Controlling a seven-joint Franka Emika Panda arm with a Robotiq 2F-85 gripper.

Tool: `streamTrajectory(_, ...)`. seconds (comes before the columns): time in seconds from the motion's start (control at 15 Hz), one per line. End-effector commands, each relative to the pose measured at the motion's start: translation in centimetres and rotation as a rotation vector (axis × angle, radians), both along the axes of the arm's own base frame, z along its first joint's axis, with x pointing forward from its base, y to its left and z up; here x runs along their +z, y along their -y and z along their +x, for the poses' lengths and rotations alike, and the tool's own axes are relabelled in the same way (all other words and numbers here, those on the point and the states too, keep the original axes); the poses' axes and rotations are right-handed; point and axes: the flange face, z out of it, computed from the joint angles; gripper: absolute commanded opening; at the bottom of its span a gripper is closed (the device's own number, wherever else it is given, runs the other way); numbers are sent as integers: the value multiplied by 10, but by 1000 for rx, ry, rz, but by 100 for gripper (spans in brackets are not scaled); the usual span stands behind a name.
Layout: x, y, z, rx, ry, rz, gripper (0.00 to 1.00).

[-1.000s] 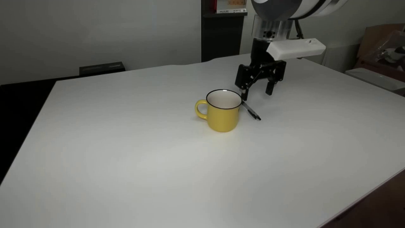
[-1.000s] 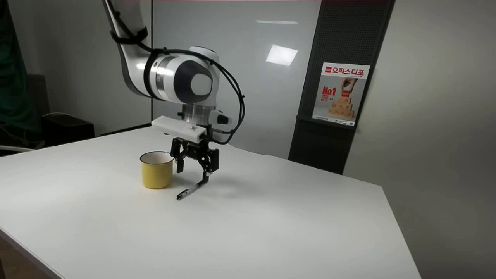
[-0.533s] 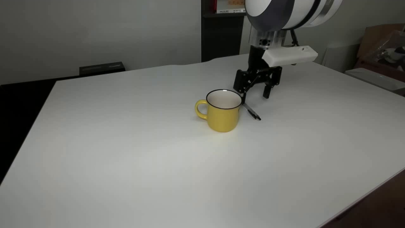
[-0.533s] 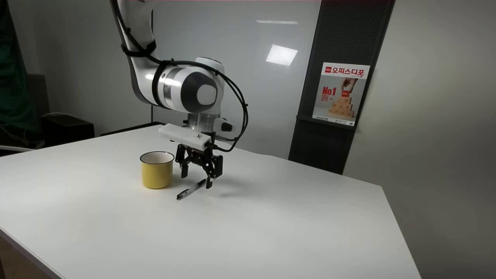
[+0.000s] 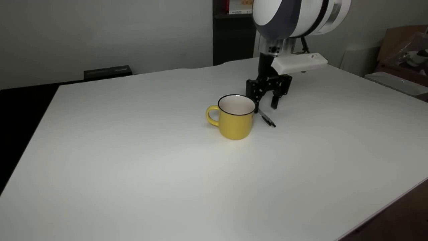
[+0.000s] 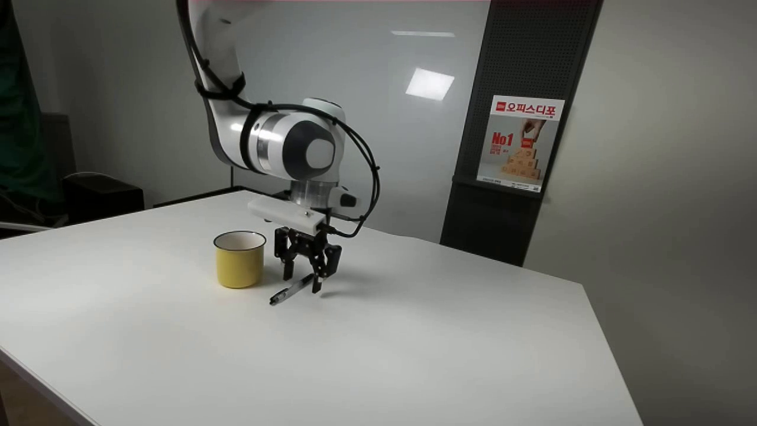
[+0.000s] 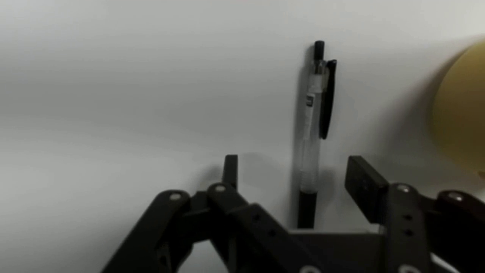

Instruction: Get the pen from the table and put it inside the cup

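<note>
The pen, clear with a black clip and black ends, lies flat on the white table in both exterior views. In the wrist view the pen runs up the picture. The yellow cup stands upright close beside the pen; it also shows in an exterior view and at the right edge of the wrist view. My gripper is open, pointing down, with its fingers on either side of the pen's rear part, not touching it. The gripper shows in both exterior views.
The cup stands just beyond my right finger in the wrist view. A whiteboard wall and a dark panel with a poster stand behind the table. A dark box stands beyond the table's far edge.
My gripper has moved down toward the table and over the pen, with its fingers starting to close. The pen and the cup have not moved.
</note>
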Motion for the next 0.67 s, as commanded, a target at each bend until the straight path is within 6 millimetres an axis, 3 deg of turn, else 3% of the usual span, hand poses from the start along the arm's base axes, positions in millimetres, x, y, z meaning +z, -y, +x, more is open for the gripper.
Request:
streamTrajectory(0.0, 0, 0, 12, 3, -3, 2, 45)
streamTrajectory(0.4, 0, 1, 14, 2, -4, -1, 5)
streamTrajectory(0.6, 2, 2, 12, -2, -7, 1, 1)
